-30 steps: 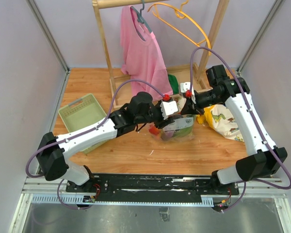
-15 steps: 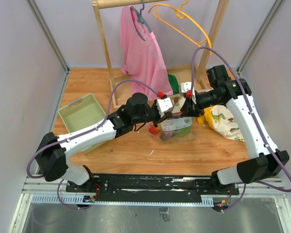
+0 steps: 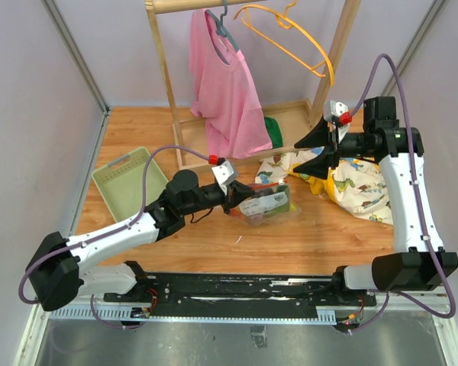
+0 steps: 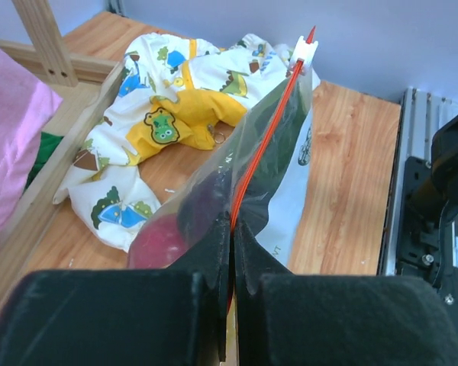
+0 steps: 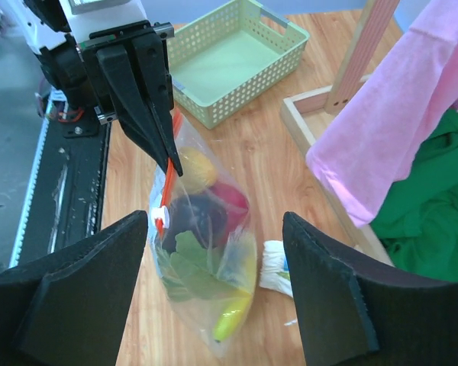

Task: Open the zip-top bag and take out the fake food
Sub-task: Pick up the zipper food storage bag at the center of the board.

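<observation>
Left gripper jaws clamped fully shut on orange-red zipper strip of zip-top bag. Bag at centre of counter, fake food inside. Right gripper jaws spread wide, gripping nothing, hovering apart at bag's 2 o'clock, beside dinosaur-print cloth.

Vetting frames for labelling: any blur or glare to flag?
Top external: evenly lit, sharp, no glare. Left wrist: left fingers soft up close, bag crisp. Right wrist: right fingers blurred at the edges, faint sheen on the bag.
</observation>
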You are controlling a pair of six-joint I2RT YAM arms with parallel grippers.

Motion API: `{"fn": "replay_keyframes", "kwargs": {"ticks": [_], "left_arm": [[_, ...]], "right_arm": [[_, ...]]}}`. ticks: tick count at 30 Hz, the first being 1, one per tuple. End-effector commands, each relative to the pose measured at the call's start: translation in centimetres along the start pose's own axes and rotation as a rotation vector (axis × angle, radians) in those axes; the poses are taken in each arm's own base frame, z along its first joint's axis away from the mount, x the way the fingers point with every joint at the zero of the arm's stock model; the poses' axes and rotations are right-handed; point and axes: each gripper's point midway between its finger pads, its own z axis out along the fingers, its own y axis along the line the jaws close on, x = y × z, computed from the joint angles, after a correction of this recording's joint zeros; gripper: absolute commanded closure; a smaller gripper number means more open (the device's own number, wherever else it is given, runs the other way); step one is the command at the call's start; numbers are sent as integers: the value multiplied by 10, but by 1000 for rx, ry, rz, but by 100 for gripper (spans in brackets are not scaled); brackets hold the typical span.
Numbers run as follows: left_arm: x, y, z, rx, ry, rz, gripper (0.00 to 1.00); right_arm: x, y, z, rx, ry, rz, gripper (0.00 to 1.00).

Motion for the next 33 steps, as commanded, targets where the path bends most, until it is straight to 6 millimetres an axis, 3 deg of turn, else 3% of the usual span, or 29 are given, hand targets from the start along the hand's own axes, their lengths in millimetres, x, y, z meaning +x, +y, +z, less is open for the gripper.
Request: {"fn": "replay_keyframes", "kwargs": {"ticks": [1,11,21,33], "left_arm": [[-35,0,-8,-29,-139,-27,100],[-37,-2,-16,-37,-149,-86,100],[-34,-1,-21,-56,-162,-117,100],[-34,1,-24,-76,-194,-166,100]], "right_arm": [[-1,3,4,-42,-97,97,27],[32,22,21,-91,-97,149,21],[64,34,44,-152,-76,184,22],[75,41,63,-201,-66,258,36]]}}
